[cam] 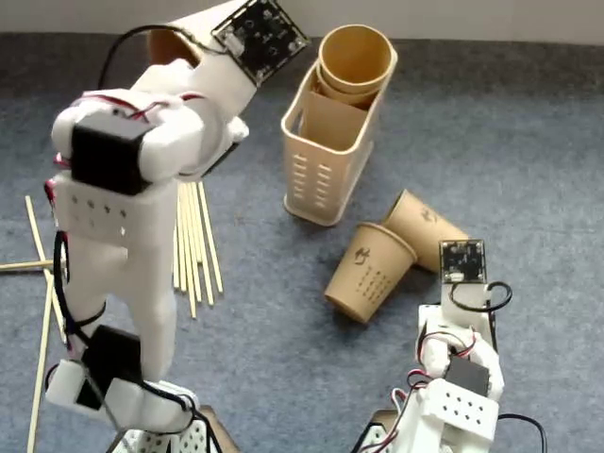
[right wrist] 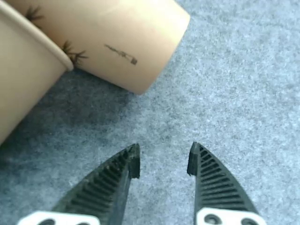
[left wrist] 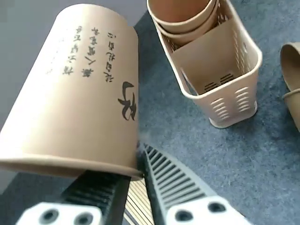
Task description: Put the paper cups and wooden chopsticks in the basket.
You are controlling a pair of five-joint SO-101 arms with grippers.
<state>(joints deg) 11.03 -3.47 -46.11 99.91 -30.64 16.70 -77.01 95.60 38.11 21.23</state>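
- The left gripper (left wrist: 139,161) is clenched on the rim of a paper cup (left wrist: 75,89), with the cup wall pinched between its two fingers. The left wrist view gives that up close. From the high view, the arm covers most of this cup.
- The held cup is off the desk (cam: 510,132), tilted, to the far left of the basket (left wrist: 229,101).
- The basket stands upright, with two nested cups (cam: 356,58) in its far compartment.
- The right gripper (right wrist: 162,161) is released, jaws apart, hovering over the desk close to a tipped cup (right wrist: 117,42) but not touching it.
- The high view adds the layout. That tipped cup lies against a second tipped cup (cam: 371,269), near-right of the basket.
- A chopstick bundle (cam: 195,241) lies left of the basket, with loose chopsticks (cam: 40,283) at the left edge.
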